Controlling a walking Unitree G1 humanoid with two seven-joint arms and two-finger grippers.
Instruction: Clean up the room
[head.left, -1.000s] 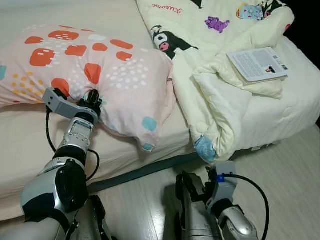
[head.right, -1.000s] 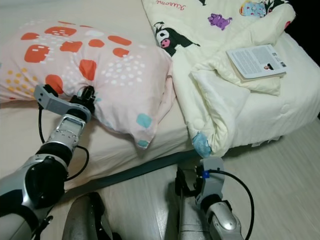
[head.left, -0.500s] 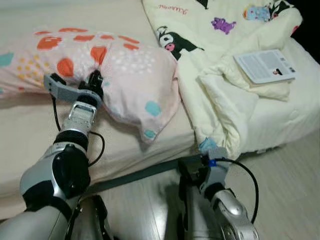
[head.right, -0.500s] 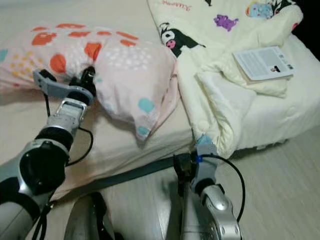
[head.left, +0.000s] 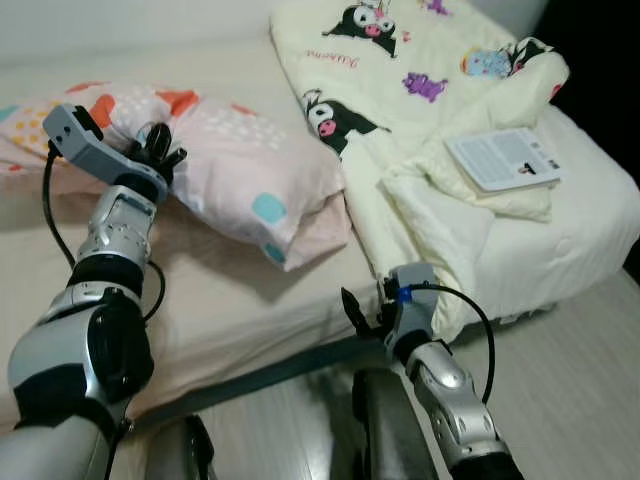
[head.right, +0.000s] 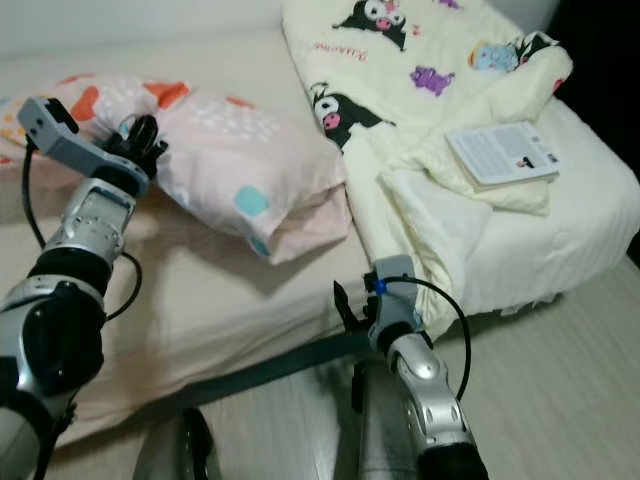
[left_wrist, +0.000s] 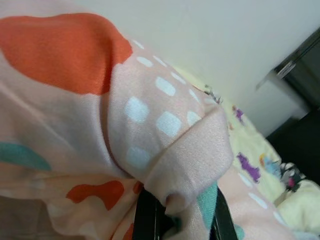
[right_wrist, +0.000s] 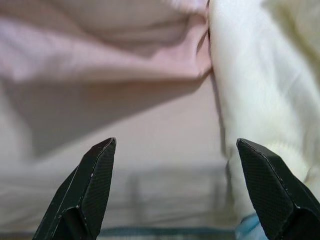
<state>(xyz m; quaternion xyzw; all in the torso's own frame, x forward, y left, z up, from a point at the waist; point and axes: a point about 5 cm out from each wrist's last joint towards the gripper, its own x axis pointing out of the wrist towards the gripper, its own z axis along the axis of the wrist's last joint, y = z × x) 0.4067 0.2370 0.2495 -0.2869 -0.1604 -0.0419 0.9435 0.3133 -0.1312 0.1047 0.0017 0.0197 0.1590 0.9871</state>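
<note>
The left gripper (head.left: 155, 150) pinches a fold of the pillow (head.left: 240, 190), likely to lift it up. The right gripper (head.left: 362, 312) hangs wide open, empty.

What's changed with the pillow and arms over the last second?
The left gripper, shut on the pillow, has lifted it up. The right gripper, open, has risen to the bed's edge. The book stays on the comforter.
</note>
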